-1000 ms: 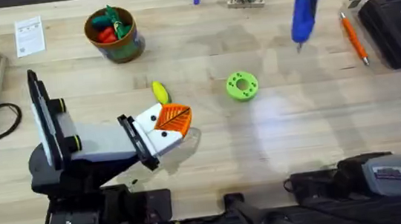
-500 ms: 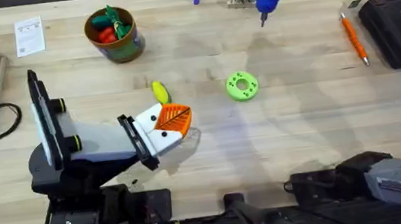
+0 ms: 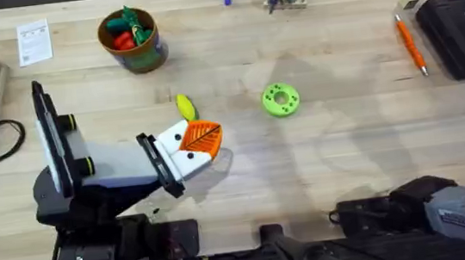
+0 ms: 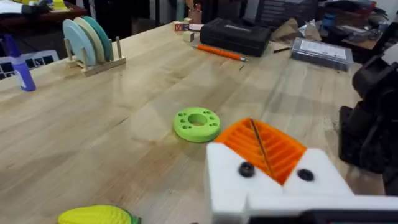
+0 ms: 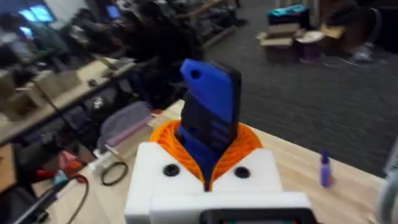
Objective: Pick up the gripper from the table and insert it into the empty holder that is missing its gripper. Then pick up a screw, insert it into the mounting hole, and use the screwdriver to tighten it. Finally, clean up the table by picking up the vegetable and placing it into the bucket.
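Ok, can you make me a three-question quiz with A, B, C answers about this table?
1. Where is the yellow corn?
A. in the bucket
B. on the table
C. on the black case

2. What colour is the ring in the middle of the table?
A. green
B. red
C. purple

3. What is the right end effector doing?
A. hanging open
B. holding the blue screwdriver
C. holding the corn

Answers: 1 B, it lies on the wood by the left end effector. 2 A, bright green. 3 B, its orange pads clamp the blue body.
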